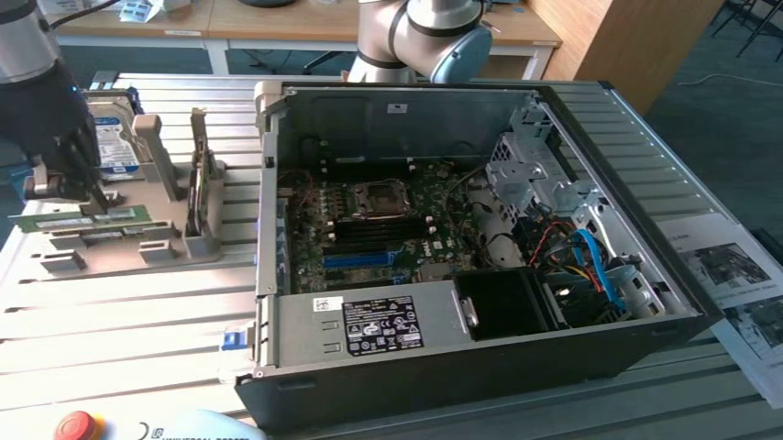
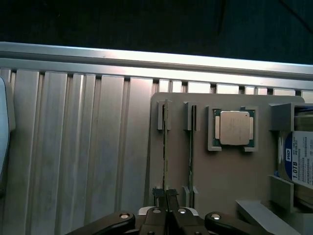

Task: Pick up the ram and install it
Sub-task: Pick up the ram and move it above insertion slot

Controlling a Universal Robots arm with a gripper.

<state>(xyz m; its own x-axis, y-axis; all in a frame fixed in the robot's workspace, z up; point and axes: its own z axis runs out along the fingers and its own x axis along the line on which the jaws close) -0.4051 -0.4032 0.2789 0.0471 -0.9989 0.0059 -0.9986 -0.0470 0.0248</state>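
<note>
Held on edge above the grey holder (image 2: 220, 171), the ram (image 2: 165, 147) appears in the wrist view as a thin dark line running between two pairs of slot posts. The tool (image 2: 165, 195) is closed almost completely, its two fingertips pinching the stick near its middle from either side while the stick hangs above the holder. A second stick (image 2: 190, 147) stands in the neighbouring slot, just beside the first. Beyond that, a square silver CPU chip (image 2: 235, 127) lies flat in its own recess, and a hard drive (image 2: 299, 161) with a blue and white label is propped in brackets at the holder's edge. The holder rests on a slatted metal counter (image 2: 73, 147). In the exterior view, an open computer case (image 1: 636, 302) lies on its side to the exterior view's right of the holder, with the motherboard (image 1: 367, 243) facing up and a labelled power supply (image 1: 380, 325) along its near wall. A red button (image 1: 76, 426) sits at the counter's near edge, and printed sheets (image 1: 734, 275) lie to the case's right.
</note>
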